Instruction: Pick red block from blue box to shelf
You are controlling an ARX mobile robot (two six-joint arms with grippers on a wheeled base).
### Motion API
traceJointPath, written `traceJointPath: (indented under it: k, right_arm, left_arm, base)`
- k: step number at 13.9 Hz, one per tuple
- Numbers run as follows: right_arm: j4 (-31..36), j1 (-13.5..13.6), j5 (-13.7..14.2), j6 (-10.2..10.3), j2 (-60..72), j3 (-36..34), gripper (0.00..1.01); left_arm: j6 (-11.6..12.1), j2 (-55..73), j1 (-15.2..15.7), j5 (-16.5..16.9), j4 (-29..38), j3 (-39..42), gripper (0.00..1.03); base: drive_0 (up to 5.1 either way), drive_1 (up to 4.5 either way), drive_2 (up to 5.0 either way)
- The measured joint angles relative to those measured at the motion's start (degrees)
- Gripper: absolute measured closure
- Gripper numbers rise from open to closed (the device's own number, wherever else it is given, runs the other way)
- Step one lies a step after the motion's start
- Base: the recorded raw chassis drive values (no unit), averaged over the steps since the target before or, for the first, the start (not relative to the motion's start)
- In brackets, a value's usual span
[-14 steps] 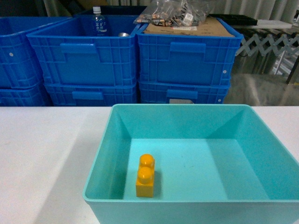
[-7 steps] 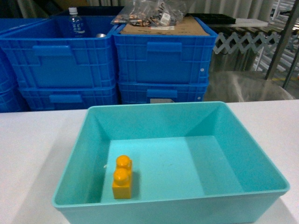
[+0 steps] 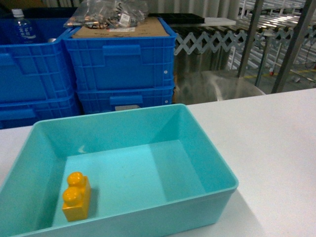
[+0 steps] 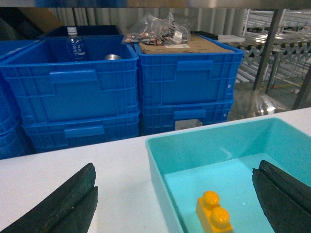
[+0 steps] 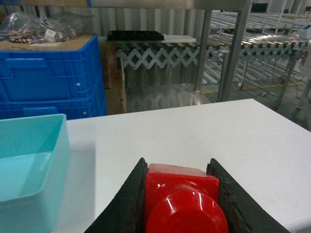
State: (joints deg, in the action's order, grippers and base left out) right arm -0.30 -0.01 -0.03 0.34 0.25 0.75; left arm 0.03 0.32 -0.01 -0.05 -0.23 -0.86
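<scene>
The red block point(image 5: 182, 194), glossy with its round stud facing the camera, is clamped between the black fingers of my right gripper point(image 5: 177, 167) above the white table, to the right of the blue box point(image 5: 58, 145). The blue box point(image 3: 210, 148) is a turquoise tub holding only a yellow two-stud brick point(image 3: 76, 196). My left gripper point(image 4: 175, 167) hangs open, held level above the table, the tub's left wall point(image 4: 155, 150) and the yellow brick point(image 4: 214, 213) beyond and below its fingers, untouched. The steel shelf point(image 5: 234, 53) stands beyond the table's far edge; its uprights point(image 3: 250, 37) show at the back right. Neither gripper shows in the head view.
Stacked dark blue crates point(image 3: 121, 64) stand behind the tub, one topped with cardboard and a plastic bag point(image 3: 106, 12), another holding a water bottle point(image 4: 75, 43). A folding lattice barrier point(image 5: 160, 56) sits beside them. White tabletop point(image 3: 276, 148) stretches right of the tub.
The head view has swung right: the tub and crates have slid left in frame, and the steel uprights have come into view at the back right.
</scene>
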Motion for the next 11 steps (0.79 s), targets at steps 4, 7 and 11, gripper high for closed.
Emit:
traceJointPath:
  k: [4, 7, 11]
  right_arm:
    - [0.0, 0.0, 0.0, 0.0, 0.0, 0.0, 0.73]
    - [0.0, 0.0, 0.0, 0.0, 0.0, 0.0, 0.73]
    - [0.0, 0.0, 0.0, 0.0, 0.0, 0.0, 0.73]
  left_arm:
    - [0.0, 0.0, 0.0, 0.0, 0.0, 0.0, 0.05]
    - [0.0, 0.0, 0.0, 0.0, 0.0, 0.0, 0.05]
    - [0.0, 0.0, 0.0, 0.0, 0.0, 0.0, 0.05]
  base:
    - [-1.5, -1.55, -1.5]
    - [-1.6, -1.58, -1.6]
    - [-1.6, -1.60, -1.6]
